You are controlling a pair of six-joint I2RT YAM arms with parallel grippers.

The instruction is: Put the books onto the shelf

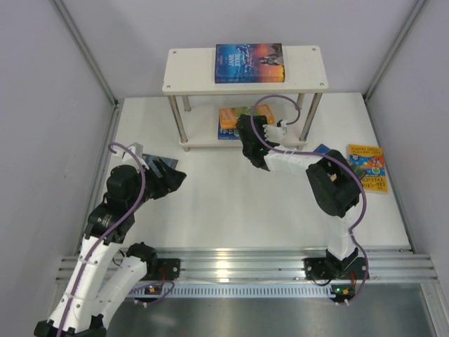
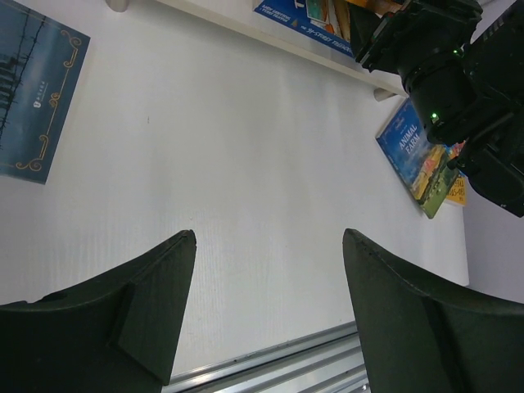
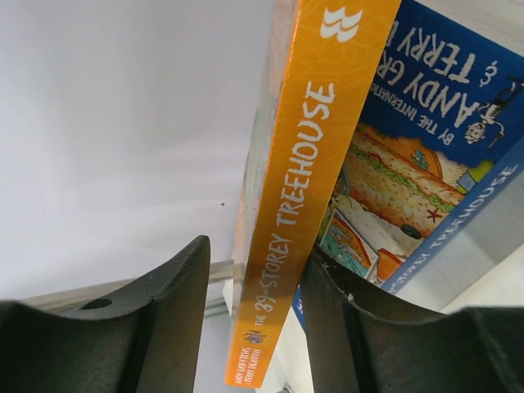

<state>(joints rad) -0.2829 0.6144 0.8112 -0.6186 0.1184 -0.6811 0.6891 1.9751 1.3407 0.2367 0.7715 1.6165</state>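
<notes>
The shelf [image 1: 189,78] stands at the back with a blue-and-sunset book [image 1: 250,63] flat on its top board. On the lower board an orange book [image 3: 319,164] lies on a blue book [image 3: 442,106]. My right gripper [image 3: 258,254] reaches in at that tier [image 1: 247,130], open, with the orange spine between its jaws: it touches the right finger and stands apart from the left one. My left gripper [image 2: 270,237] hovers open and empty over the table at the left [image 1: 175,175]. Near it lies a dark blue book [image 2: 33,90].
An orange-yellow book [image 1: 368,168] lies on the table at the right. A blue "Animal Farm" book [image 2: 417,155] lies partly under the right arm. Grey walls close in the table on three sides, and a metal rail [image 1: 231,263] runs along the near edge.
</notes>
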